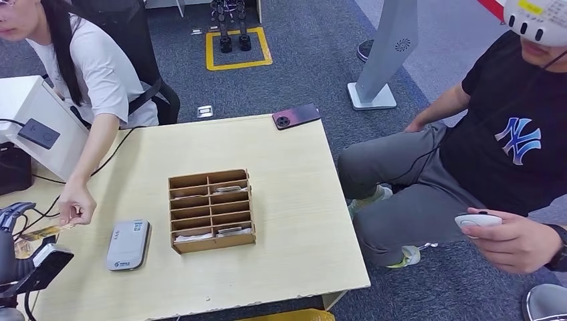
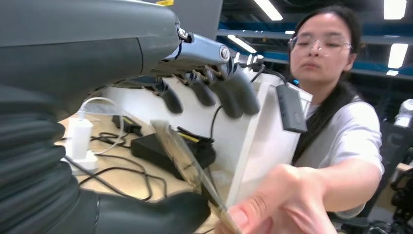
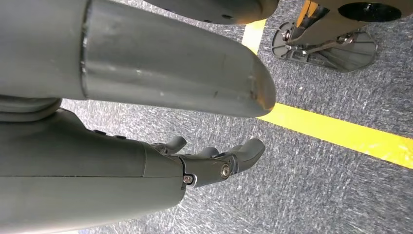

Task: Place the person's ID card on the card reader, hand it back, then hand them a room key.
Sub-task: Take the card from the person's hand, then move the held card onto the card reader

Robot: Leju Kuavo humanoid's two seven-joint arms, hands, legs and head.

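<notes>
At the table's left edge a person's hand (image 1: pixel 75 206) holds out the ID card (image 1: pixel 43 232) to my left hand (image 1: pixel 15 217). In the left wrist view the card (image 2: pixel 182 156) slants between my thumb (image 2: pixel 156 214) and my spread fingers (image 2: pixel 229 92), still pinched by the person's fingers (image 2: pixel 277 204). My fingers stand apart from the card. The grey card reader (image 1: pixel 128 244) lies flat on the table, left of the wooden key rack (image 1: pixel 211 210), which has cards in some slots. My right hand (image 3: pixel 214 161) hangs over the carpet and holds nothing, its fingers loosely bent.
A dark phone (image 1: pixel 296 116) lies at the table's far edge. A white box (image 1: pixel 33 120), a black adapter (image 2: pixel 170 148) and cables crowd the left side. A second person sits to the right holding a white controller (image 1: pixel 478 220). Yellow floor tape (image 3: pixel 341 131) runs below.
</notes>
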